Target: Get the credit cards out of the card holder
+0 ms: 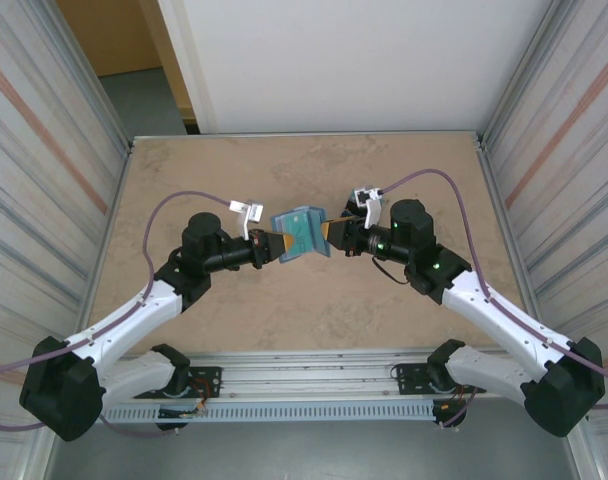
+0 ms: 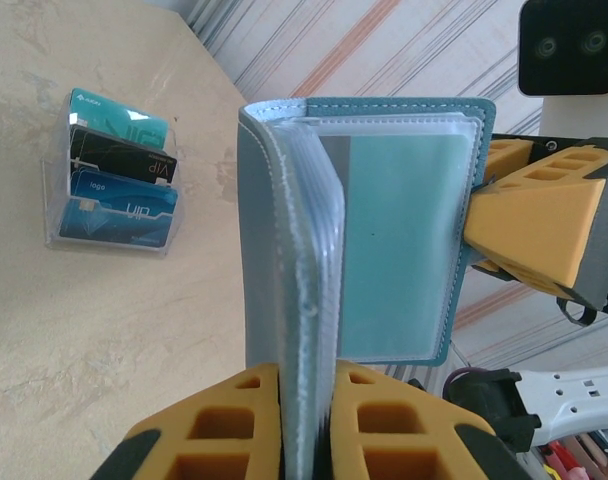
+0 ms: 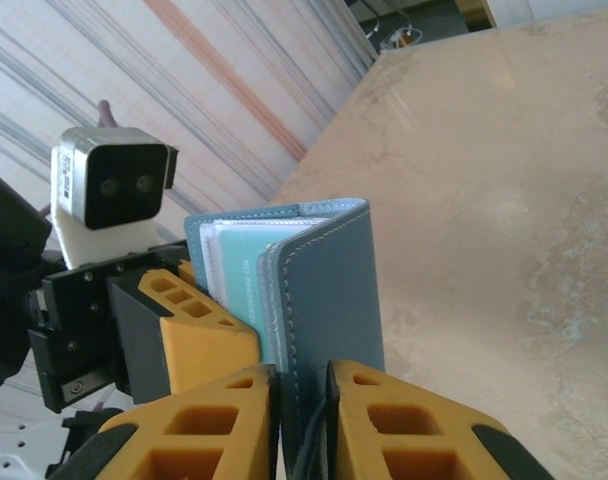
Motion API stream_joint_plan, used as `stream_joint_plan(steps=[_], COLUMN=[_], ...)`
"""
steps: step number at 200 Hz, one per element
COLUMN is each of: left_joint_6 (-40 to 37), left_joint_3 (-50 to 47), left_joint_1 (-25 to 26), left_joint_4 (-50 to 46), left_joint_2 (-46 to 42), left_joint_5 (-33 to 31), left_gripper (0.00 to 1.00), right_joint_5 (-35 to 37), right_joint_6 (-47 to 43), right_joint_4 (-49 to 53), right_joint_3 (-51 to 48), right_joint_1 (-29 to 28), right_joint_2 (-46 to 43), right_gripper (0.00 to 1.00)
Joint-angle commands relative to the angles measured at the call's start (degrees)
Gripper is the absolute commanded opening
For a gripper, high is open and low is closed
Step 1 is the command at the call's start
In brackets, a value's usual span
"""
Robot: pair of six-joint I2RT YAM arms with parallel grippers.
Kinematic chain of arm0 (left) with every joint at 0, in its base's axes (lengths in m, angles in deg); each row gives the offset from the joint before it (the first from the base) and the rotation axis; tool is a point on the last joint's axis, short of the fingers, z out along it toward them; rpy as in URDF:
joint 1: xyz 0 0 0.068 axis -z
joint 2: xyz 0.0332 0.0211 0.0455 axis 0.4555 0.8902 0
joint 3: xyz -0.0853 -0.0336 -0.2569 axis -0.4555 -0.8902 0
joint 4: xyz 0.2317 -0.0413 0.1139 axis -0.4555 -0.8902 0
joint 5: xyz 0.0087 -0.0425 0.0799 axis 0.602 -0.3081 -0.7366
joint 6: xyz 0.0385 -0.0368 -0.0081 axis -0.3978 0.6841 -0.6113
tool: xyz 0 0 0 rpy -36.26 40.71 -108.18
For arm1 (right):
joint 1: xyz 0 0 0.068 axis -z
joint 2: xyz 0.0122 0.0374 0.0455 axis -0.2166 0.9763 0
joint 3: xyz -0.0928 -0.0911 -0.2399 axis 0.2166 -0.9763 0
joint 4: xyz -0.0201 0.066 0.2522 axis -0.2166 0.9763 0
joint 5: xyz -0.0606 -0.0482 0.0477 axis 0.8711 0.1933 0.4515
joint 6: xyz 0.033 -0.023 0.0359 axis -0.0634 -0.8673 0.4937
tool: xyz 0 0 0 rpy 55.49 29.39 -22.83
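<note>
The teal-blue card holder (image 1: 302,230) hangs open above the middle of the table, stretched between both arms. My left gripper (image 2: 306,378) is shut on one cover and its stack of clear sleeves. My right gripper (image 3: 302,380) is partly open around the other cover (image 3: 334,290), by the closure tab. A teal card (image 2: 399,245) sits in the sleeve on the inner panel. Several credit cards (image 2: 119,175), teal, black and blue, stand in a clear rack on the table, to the left in the left wrist view.
The tan tabletop (image 1: 234,170) is boxed in by corrugated walls on the left and right, with a white panel behind. The left arm's camera block (image 3: 109,185) faces my right wrist at close range. A metal rail (image 1: 304,385) runs along the near edge.
</note>
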Motion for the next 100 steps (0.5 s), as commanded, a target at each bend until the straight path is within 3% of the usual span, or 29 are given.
stream_joint_plan(steps=[1, 55, 100], left_joint_6=[-0.9, -1.1, -1.3], left_joint_3=[0.6, 1.0, 1.4], left_joint_1=[-0.1, 0.0, 0.0], left_joint_4=[3.3, 3.2, 2.9], left_joint_2=[-1.7, -1.7, -1.2], left_joint_5=[2.6, 3.4, 3.9], left_gripper=[0.0, 0.0, 0.0], right_joint_5=[1.8, 2.4, 1.4], right_joint_6=[-2.5, -4.2, -4.7], right_joint_4=[3.4, 5.7, 5.8], right_joint_3=[2.2, 3.3, 3.8], right_joint_1=[0.0, -0.2, -0.8], right_joint_2=[0.8, 1.6, 2.9], right_gripper=[0.23, 0.24, 0.34])
